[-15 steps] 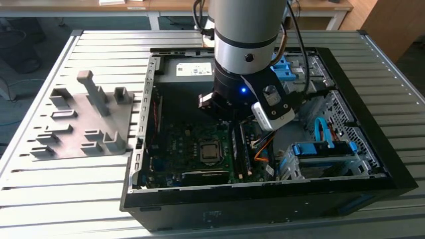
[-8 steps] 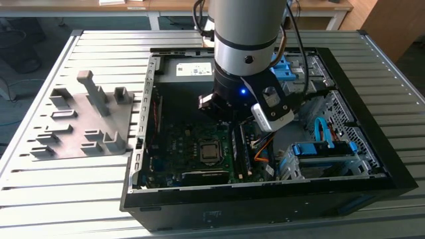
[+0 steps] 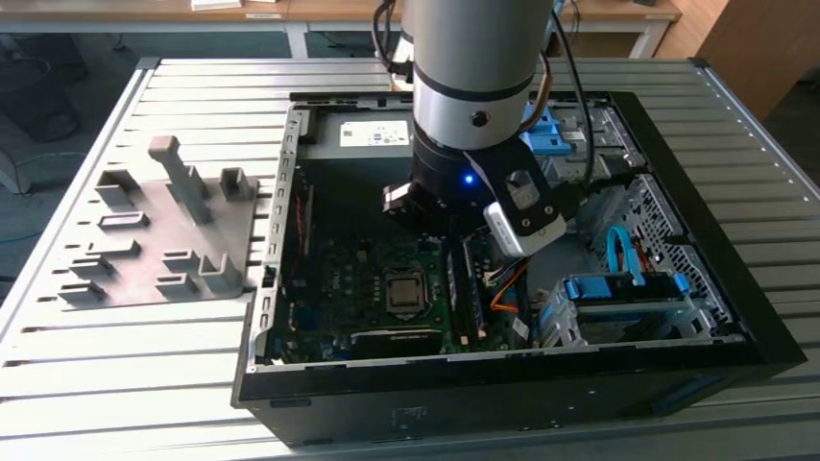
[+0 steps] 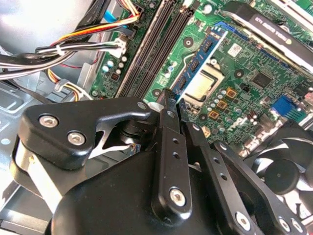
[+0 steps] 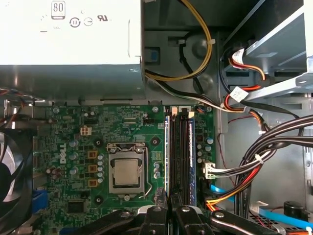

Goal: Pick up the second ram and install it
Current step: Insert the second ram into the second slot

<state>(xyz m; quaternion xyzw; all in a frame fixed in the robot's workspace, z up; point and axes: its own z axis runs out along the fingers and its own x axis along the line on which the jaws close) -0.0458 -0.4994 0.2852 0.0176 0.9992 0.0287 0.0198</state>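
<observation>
1. The second ram (image 4: 199,59) is being held upright inside the open computer case (image 3: 513,399). It is in the air above the board, not yet in a slot, with its row of black chips showing in the second wrist view.
2. The gripper (image 4: 172,100) is pinching the stick near its middle. Its fingers (image 4: 164,147) are drawn almost together, with only the thin board between them, so I judge it is gripping the ram and nothing else.
3. The stick is running crosswise through the fingertips, sticking out on both sides, in line with the memory slots (image 5: 179,156) and parallel to them.
4. Progress, as I judge it: the pick-up is done, since the ram is sitting over the motherboard (image 5: 73,127), well apart from the grey fixture plate (image 3: 154,230) outside the case. The ram is looking aligned with its slot. It is not yet pressed home and latched, so seating is the part that is remaining.
5. A second bluish strip (image 5: 191,156) is lying in the outermost slot, probably another stick already installed.
6. Beyond the slots, a bundle of cables (image 5: 254,161) is crossing near the gripper, and the power supply (image 5: 68,34) is sitting past the board's far edge.
</observation>
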